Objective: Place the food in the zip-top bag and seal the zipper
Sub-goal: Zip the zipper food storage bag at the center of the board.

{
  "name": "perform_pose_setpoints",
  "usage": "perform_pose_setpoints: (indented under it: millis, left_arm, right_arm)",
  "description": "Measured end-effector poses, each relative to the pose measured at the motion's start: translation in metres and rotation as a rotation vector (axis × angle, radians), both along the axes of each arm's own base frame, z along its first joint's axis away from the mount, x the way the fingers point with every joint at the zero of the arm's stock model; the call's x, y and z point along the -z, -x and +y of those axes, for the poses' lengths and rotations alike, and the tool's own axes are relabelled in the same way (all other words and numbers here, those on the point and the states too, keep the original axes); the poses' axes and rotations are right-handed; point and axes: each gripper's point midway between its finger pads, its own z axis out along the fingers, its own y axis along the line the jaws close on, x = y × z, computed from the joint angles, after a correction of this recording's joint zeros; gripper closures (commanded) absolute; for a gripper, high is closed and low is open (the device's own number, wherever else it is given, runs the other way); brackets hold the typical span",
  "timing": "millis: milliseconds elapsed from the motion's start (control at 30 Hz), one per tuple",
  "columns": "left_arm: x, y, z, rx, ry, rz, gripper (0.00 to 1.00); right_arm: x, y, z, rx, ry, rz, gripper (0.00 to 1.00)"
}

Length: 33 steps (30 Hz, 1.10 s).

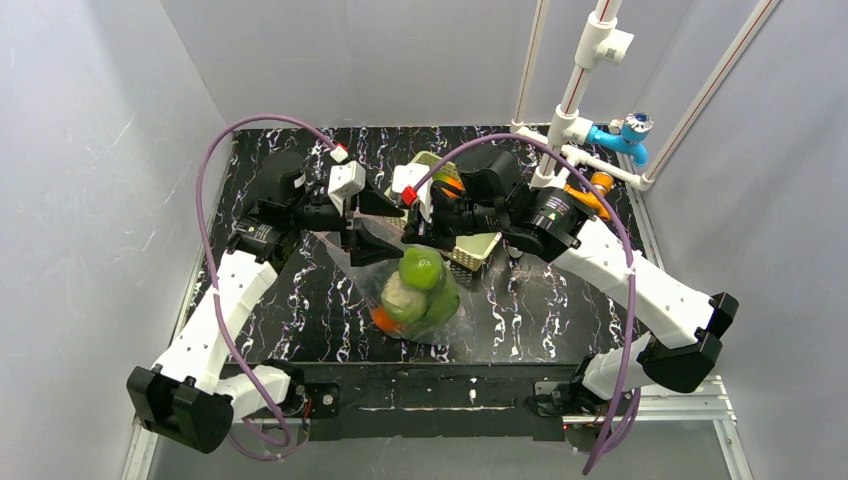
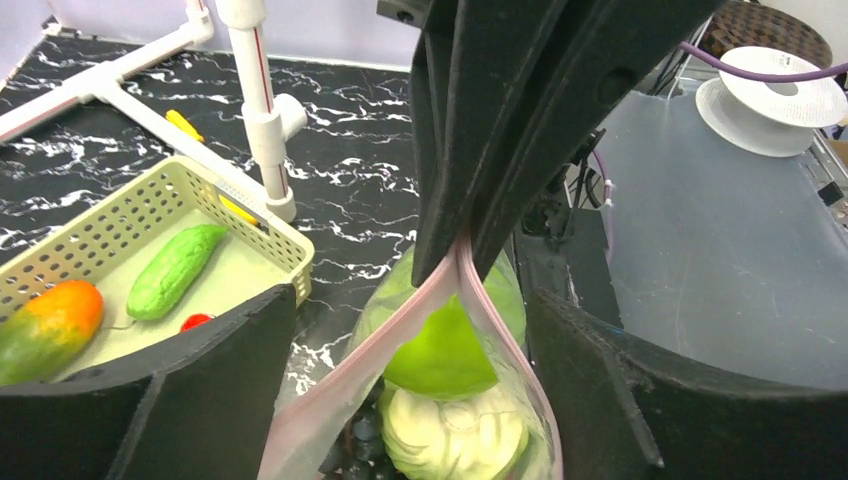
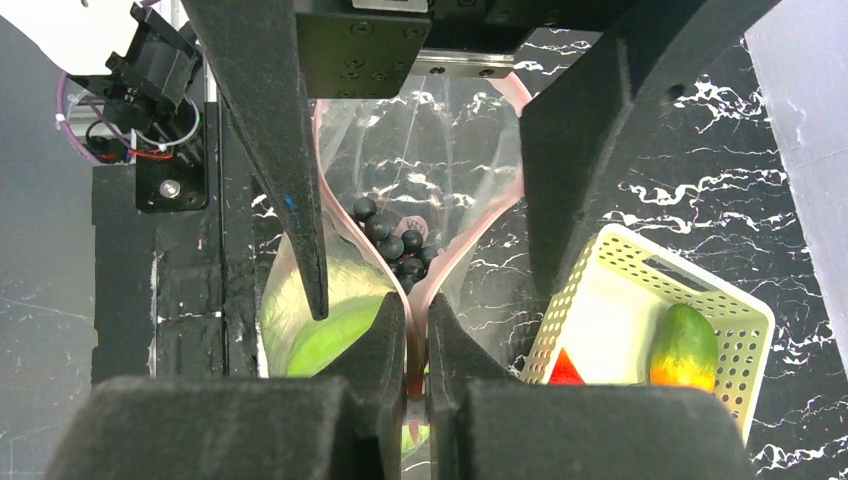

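1. Your right claw (image 3: 413, 320) is closed tight. It pinches the thin pink zipper strip (image 2: 360, 345) at one end of the mouth of the clear, crinkly plastic bag (image 3: 430, 130).
2. Your left claw (image 2: 410, 300) is open wide. One finger sits on each side of the bag's mouth, and it grips nothing.
3. The bag hangs between the two claws over the black marbled table (image 2: 370, 200). Inside it you can see the round green apple (image 2: 445, 355), the pale green cabbage (image 2: 450, 430) and the dark purple bunch of little balls (image 3: 392, 240).
4. The bumpy green cucumber (image 2: 175, 270), the orange-and-green mango (image 2: 45, 325) and the small red piece (image 2: 195, 322) lie in the cream lattice basket (image 2: 250, 215), not in the bag. So the job looks only partly done.
5. This is what matters most: the zipper runs in a line from your right claw's pinch toward your left claw. Past the pinch, the two pink sides bow apart into a loop, and that loop lies right between the left claw's fingers.
6. The left claw is the nearer one to the open part. If it shuts there, it would likely press the two sides together, so keep it square across the strip.
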Motion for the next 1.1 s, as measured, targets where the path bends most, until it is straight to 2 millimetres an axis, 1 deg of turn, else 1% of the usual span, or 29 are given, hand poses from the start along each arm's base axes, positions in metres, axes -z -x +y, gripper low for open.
perform_pose_setpoints:
  millis: [67,200,267,300,333,367,467,533,567,600,633,667,800,900,1000,1100]
  left_arm:
    - [0.003,0.003,0.002,-0.002,-0.012,0.002,0.44]
    - [0.002,0.008,0.006,-0.024,-0.026,-0.023,0.68]
    - [0.003,0.011,0.009,-0.036,-0.036,-0.028,0.80]
    - [0.003,0.013,0.010,-0.042,-0.040,-0.027,0.88]
    - [0.003,0.014,0.010,-0.046,-0.043,-0.026,0.98]
    - [0.004,0.015,0.011,-0.050,-0.045,-0.022,1.00]
    - [0.006,0.018,0.011,-0.069,-0.052,-0.006,1.00]
    - [0.009,0.020,0.012,-0.094,-0.059,0.015,1.00]
    - [0.010,0.020,0.012,-0.108,-0.061,0.025,1.00]
    - [0.010,0.020,0.013,-0.122,-0.063,0.036,1.00]
    - [0.010,0.020,0.014,-0.136,-0.063,0.046,1.00]
    - [0.011,0.021,0.015,-0.153,-0.062,0.059,1.00]
    - [0.016,0.026,0.019,-0.210,-0.042,0.099,1.00]
    - [0.021,0.030,0.021,-0.239,-0.023,0.129,1.00]
    - [0.024,0.029,0.022,-0.259,-0.008,0.153,1.00]
    - [0.022,0.026,0.020,-0.270,0.004,0.170,1.00]
  right_arm:
    - [0.000,0.000,-0.001,0.001,0.003,0.001,0.99]
    - [0.000,0.002,-0.006,0.009,0.010,0.000,0.99]
    - [-0.001,0.001,-0.008,0.018,0.014,-0.002,0.92]
    - [0.000,0.002,-0.010,0.022,0.015,-0.002,0.89]
    - [0.000,0.002,-0.011,0.025,0.015,-0.001,0.84]
    - [0.001,0.002,-0.012,0.030,0.016,0.002,0.76]
    - [0.006,0.004,-0.015,0.051,0.006,0.024,0.47]
    - [0.009,0.006,-0.019,0.067,-0.013,0.034,0.22]
    - [0.012,0.008,-0.021,0.079,-0.019,0.048,0.12]
    - [0.013,0.009,-0.023,0.090,-0.029,0.057,0.05]
    - [0.015,0.009,-0.024,0.102,-0.047,0.065,0.02]
    - [0.016,0.010,-0.026,0.113,-0.068,0.074,0.02]
    - [0.029,0.015,-0.037,0.155,-0.135,0.145,0.02]
    - [0.034,0.017,-0.039,0.172,-0.170,0.206,0.02]
    - [0.034,0.016,-0.040,0.165,-0.230,0.259,0.02]
    - [0.040,0.019,-0.048,0.145,-0.299,0.299,0.02]
